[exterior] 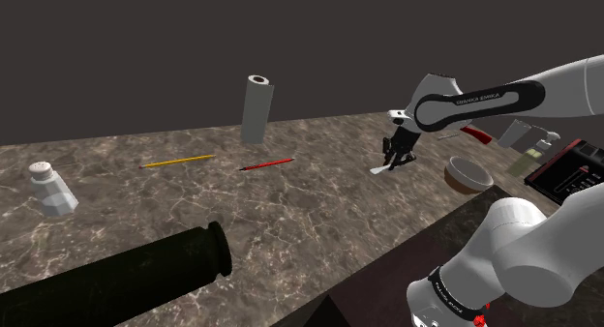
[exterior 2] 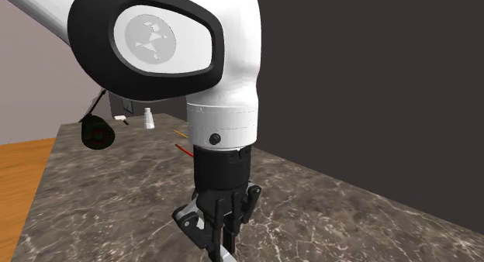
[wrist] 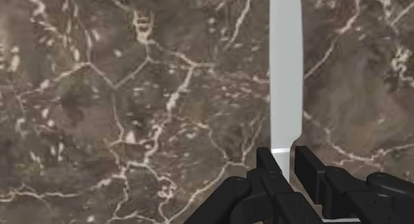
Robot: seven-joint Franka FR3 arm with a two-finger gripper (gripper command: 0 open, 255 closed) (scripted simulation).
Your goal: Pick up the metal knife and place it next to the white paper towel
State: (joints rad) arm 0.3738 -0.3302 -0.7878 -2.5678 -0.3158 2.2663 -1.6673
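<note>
End effector [wrist: 285, 162] clasps knife [wrist: 286, 70] — over marble counter [wrist: 133, 123].

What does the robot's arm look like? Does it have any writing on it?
The arm is fat, rounded white tubes joined by dark joints. One black joint cover says FRANKA EMIKA in pale letters, another carries a round grey emblem. Its gripper is all black, with two blocky fingers.
</note>
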